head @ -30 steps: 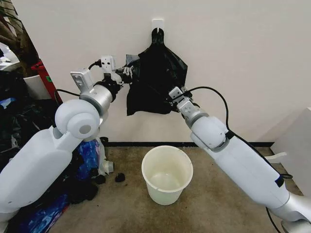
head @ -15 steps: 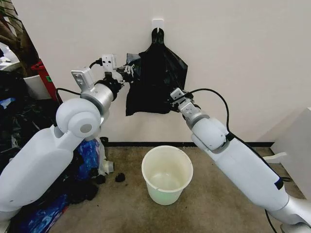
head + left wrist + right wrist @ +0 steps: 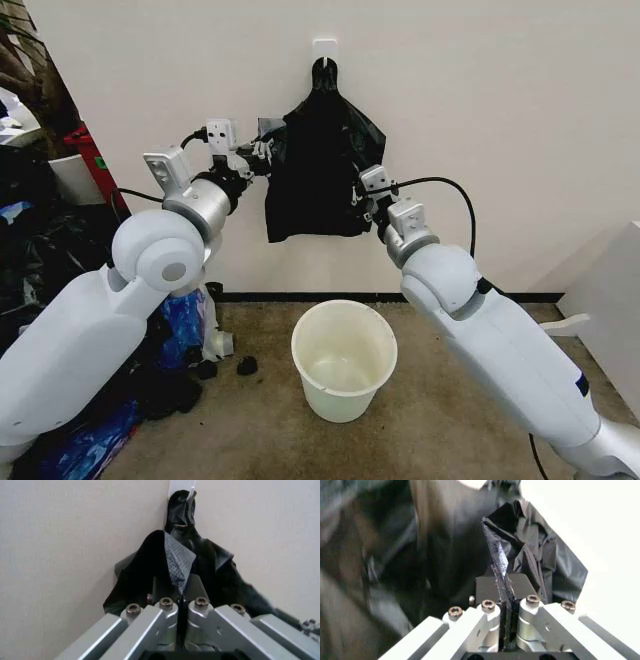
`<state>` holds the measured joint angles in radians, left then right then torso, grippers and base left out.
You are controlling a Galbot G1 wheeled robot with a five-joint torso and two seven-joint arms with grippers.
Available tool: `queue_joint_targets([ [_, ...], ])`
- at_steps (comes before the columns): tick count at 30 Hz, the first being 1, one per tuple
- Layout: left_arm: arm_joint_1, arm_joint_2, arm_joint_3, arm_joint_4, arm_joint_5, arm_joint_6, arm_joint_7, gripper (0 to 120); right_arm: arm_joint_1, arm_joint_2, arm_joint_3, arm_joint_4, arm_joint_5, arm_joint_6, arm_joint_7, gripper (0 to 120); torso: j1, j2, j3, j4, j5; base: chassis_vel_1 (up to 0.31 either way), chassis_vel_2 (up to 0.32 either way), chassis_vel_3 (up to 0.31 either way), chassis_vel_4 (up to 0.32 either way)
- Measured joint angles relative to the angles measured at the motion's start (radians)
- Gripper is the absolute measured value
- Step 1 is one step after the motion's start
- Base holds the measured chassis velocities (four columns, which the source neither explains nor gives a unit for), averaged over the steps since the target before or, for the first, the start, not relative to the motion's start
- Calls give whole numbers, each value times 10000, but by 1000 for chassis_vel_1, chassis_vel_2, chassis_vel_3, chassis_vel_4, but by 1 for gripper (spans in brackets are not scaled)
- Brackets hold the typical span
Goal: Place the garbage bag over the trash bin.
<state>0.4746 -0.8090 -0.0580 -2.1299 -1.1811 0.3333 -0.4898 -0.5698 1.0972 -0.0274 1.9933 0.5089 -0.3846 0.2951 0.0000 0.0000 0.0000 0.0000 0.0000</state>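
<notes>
The garbage bag (image 3: 318,165) hangs against the wall from a white hook (image 3: 324,50), its neck gathered at the hook and its body spread out below, well above the trash bin (image 3: 344,359), which stands open and empty on the floor (image 3: 450,420) directly underneath. The left gripper (image 3: 262,152) holds the bag's upper left edge; in the left wrist view (image 3: 181,592) its fingers are closed on a thin fold of black film. The right gripper (image 3: 358,203) holds the lower right edge, and the right wrist view (image 3: 504,588) shows its fingers pressed flat on a pleat of the plastic.

The step in hand looks like freeing the bag from the hook while both arms grip it. To do it well, both grips should be firm, since the film is thin and slippery and could slide out. The neck probably needs lifting up and away from the wall rather than a straight downward pull, which could tear the plastic. The two arms should move together so the film is not stretched between them. Once it is free, keeping the edges apart would help the mouth open over the bin's rim. A heap of dark sacks (image 3: 60,250) lies off to the robot's left, clear of the work.
</notes>
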Motion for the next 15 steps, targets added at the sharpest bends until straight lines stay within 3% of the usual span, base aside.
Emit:
queue_joint_targets([
  [5, 256, 116, -137, -110, -24, -126, 42, 0, -276, 96, 485, 164, 1794, 1152, 422, 0, 0, 0, 0, 0, 0, 0, 0, 0, 0],
  [15, 974, 239, -404, -490, -25, -187, 12, 0, -1875, 86, 1631, 914, 3275, 1685, 437, 0, 0, 0, -1, 0, 1, 0, 0, 0, 0],
])
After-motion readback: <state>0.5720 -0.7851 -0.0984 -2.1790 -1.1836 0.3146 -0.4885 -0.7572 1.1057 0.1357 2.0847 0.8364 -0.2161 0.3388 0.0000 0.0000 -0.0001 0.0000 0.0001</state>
